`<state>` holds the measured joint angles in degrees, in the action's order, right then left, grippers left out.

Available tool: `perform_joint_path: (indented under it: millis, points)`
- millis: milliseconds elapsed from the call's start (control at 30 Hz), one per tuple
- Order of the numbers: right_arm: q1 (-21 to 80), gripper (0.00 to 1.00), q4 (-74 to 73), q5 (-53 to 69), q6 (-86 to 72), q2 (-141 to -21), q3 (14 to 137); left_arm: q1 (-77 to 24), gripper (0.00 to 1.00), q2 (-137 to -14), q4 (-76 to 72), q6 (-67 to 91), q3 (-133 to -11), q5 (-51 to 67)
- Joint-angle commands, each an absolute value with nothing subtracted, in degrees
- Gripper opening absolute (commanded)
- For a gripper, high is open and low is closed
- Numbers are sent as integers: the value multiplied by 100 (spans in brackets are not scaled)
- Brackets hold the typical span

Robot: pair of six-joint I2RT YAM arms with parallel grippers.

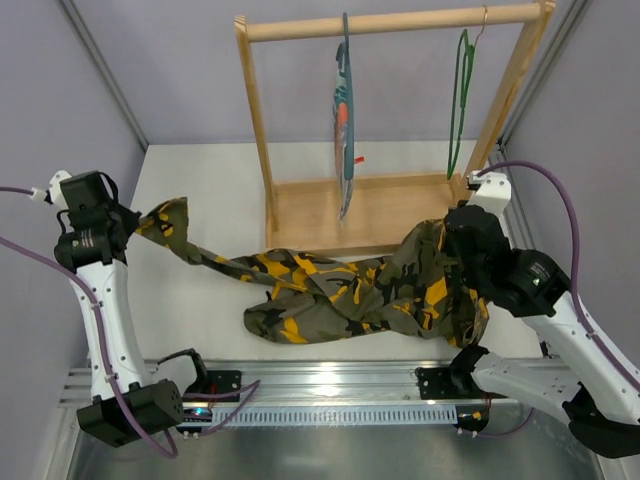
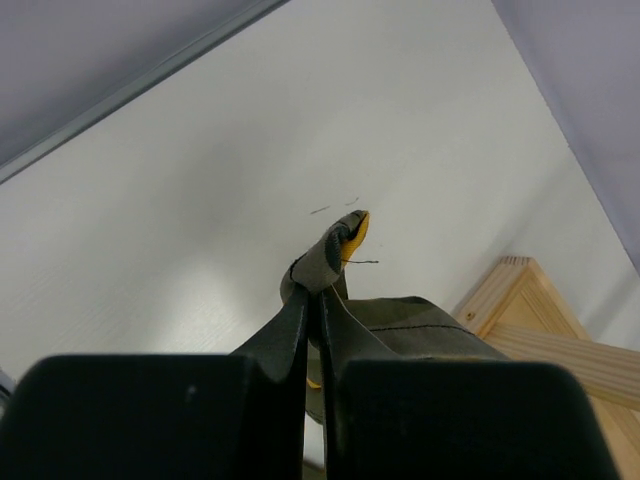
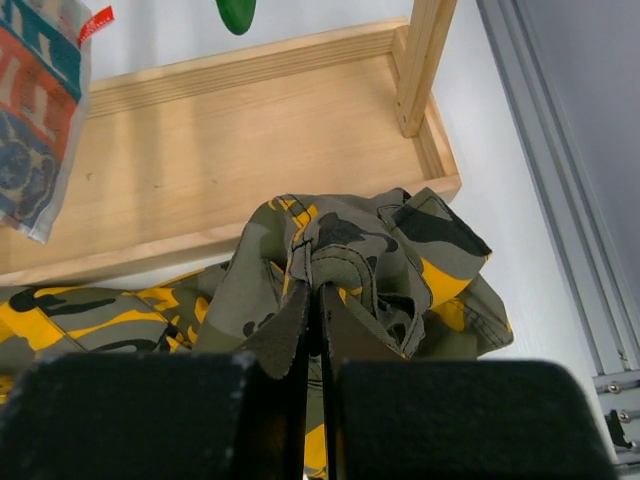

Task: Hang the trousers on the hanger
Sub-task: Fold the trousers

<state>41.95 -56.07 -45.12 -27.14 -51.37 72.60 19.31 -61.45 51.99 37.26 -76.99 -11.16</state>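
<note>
Top external: the trousers [image 1: 340, 290] lie centre-frame, with the left gripper [image 1: 138, 222] pinched shut on a leg end at nine o'clock and the right gripper [image 1: 452, 238] clamped on bunched cloth at three. Soft and floppy, they will likely sag between grips on the way to the hanger [image 1: 458, 100] at one o'clock.

You're in a robot lab cell. Plain grey panels [image 1: 50, 100] wall in your white counter [image 1: 200, 170], and both arms [image 1: 105, 310] are bolted to an aluminium rail [image 1: 330, 380], cables [image 1: 571, 230] trailing.

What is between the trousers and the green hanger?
Only the rack's bare wooden base, seen in the right wrist view beyond the trousers and below the hanger.
</note>
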Motion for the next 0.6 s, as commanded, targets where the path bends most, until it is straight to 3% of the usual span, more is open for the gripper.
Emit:
perform_joint_path:
  millis: [0,167,333,467,567]
  points:
    - [4069,4,-5036,-4095,-2733,-4878,7356,2223,0,-6231,4834,3665,-7761,-1266]
    - [3457,4,-4607,-3939,-2549,-5079,6997,2434,0,-6302,4685,3744,-7612,-968]
    - [2287,4,-4175,-2612,-2847,-5562,6443,2426,0,-6249,4474,3867,-7357,-694]
    - [2048,55,-4428,-2426,-3006,-5817,6784,2435,0,-6205,4377,3902,-7137,-572]
    - [2039,69,-4946,-2426,-2874,-5792,7154,2434,0,-6161,4255,3955,-6961,-361]
